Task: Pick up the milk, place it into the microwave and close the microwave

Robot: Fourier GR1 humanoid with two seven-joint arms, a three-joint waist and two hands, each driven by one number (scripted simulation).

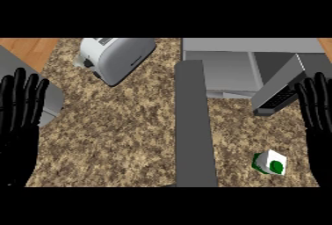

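The milk carton (271, 162) stands on the speckled worktop (117, 132), in front of the open microwave (227, 70) and near the right hand (319, 127). Both hands rest at the edges, left hand (19, 123) too, fingers straight and apart, holding nothing. A toaster (117, 57) sits far left.

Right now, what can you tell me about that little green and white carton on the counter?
The milk carton is a small white box with green sides and a green round mark on its top face. It stands apart on the speckled brown counter, toward the lower right, in front of the open microwave. Nothing touches it but the counter; the right hand is beside it, open.
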